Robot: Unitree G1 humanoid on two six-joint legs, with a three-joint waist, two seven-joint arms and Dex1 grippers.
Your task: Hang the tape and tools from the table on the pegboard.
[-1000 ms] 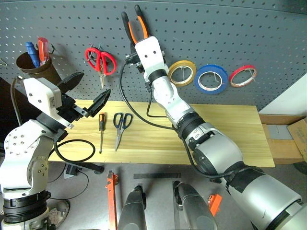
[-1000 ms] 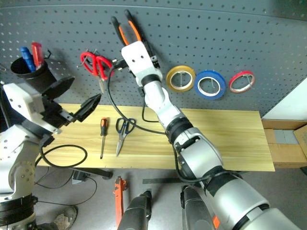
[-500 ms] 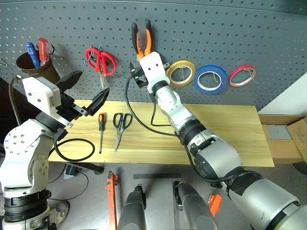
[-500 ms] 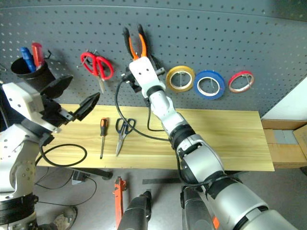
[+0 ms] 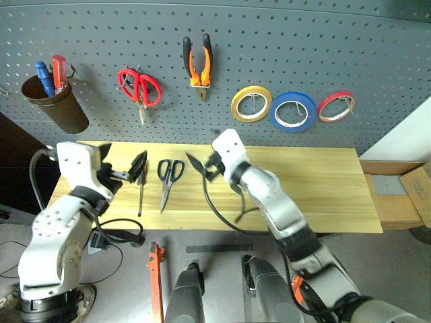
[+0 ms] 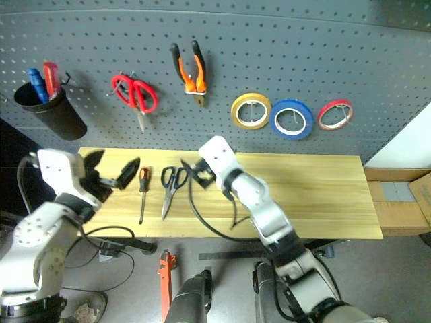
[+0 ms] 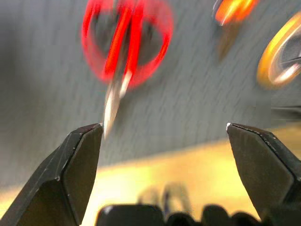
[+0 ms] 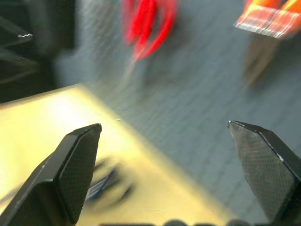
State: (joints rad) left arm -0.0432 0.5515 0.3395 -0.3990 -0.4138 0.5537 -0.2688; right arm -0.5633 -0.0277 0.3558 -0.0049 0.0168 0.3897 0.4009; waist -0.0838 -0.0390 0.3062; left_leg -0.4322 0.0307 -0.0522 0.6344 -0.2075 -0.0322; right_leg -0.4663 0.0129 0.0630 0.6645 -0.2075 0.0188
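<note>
- Pliers [image 5: 198,62], orange-and-black handled, hang on the grey perforated pegboard [image 5: 303,47] beside the yellow tape ring [image 5: 293,112].
- Right tool [image 5: 202,165] — fingers spread wide, empty, above the pale plank surface [image 5: 323,195].
- Left tool [image 5: 123,167] likewise spread, empty, by the slim screwdriver [image 5: 141,186] and dark-handled scissors [image 5: 168,177].

The table [image 5: 316,195] is a long top of light yellowish planks, standing against the pegboard. Two things lie on it, both toward its left end: a screwdriver [image 5: 141,186] with its orange-and-black handle toward the back edge and its shaft toward the front edge, and just to its right the dark-handled scissors [image 5: 168,179], lying the same way, blades toward the front edge.
</note>
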